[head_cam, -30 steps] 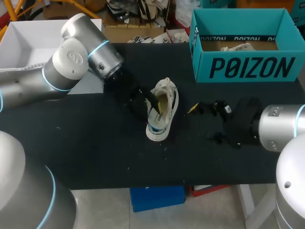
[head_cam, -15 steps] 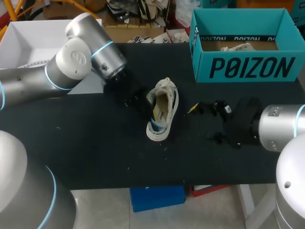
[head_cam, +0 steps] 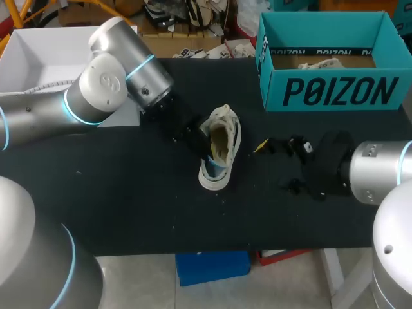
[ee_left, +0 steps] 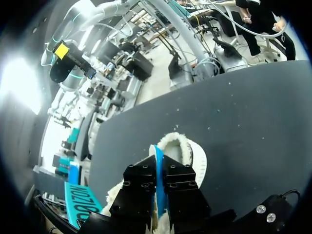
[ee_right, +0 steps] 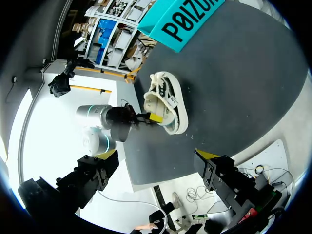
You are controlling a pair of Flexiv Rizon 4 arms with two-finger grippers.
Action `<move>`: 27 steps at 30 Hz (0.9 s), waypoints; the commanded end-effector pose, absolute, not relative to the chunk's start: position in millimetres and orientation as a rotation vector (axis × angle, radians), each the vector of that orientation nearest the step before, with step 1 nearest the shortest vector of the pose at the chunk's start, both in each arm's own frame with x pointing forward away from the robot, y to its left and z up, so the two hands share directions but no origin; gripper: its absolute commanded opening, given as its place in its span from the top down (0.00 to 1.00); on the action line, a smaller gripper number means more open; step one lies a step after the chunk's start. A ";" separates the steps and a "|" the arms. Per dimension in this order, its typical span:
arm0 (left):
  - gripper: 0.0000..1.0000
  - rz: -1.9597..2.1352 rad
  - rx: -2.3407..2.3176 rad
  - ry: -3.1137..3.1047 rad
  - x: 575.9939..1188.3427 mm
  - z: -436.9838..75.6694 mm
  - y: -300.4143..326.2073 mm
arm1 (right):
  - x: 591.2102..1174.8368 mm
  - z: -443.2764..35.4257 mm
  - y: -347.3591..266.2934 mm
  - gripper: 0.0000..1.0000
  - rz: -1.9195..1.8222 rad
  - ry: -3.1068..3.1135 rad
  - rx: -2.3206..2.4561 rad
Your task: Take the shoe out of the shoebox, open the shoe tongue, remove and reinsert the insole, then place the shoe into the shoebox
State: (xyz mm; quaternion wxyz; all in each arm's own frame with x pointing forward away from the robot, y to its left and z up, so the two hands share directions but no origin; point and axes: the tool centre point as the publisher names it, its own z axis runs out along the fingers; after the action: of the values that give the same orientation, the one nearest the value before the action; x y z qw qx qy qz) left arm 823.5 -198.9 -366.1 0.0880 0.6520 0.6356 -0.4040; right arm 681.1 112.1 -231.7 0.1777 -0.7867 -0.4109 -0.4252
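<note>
A white sneaker (head_cam: 222,129) stands upright on the black table (head_cam: 129,206), well short of the teal shoebox (head_cam: 328,90). My left gripper (head_cam: 207,153) reaches into the shoe's opening. In the left wrist view its fingers (ee_left: 141,183) are shut on the thin blue edge of the insole (ee_left: 158,165), with the shoe's fleecy collar (ee_left: 187,148) just ahead. My right gripper (head_cam: 277,166) stands wide open to the shoe's right, holding nothing. The right wrist view shows the shoe (ee_right: 165,102), the shoebox (ee_right: 187,22) and the right gripper (ee_right: 157,156) short of them.
A second white shoe (head_cam: 320,63) lies inside the shoebox. A white box lid (head_cam: 38,58) sits at the table's back left corner, behind my left arm. Bare black tabletop lies in front of the shoe.
My left gripper has shut on the insole inside the shoe. Its arm has shifted a little to the right, nudging the shoe slightly. The right arm has stayed still.
</note>
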 end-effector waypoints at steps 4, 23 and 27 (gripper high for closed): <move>1.00 -1.128 2.039 1.956 816.7 -372.6 -198.9 | 674.5 -240.2 115.7 0.00 -1.277 -1.110 -2.240; 0.00 -1.081 2.142 2.037 811.7 -359.0 -187.3 | 674.5 -240.2 115.7 0.00 -1.277 -1.110 -2.240; 0.00 -1.055 2.112 2.039 817.3 -350.2 -180.2 | 674.5 -240.2 115.7 0.00 -1.277 -1.110 -2.240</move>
State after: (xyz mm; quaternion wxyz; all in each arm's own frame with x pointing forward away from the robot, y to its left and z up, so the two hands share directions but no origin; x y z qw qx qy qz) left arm 822.3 -190.6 -358.6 0.0060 0.6762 0.6508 -0.3452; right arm 681.1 112.1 -231.7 0.1776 -0.7868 -0.4109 -0.4249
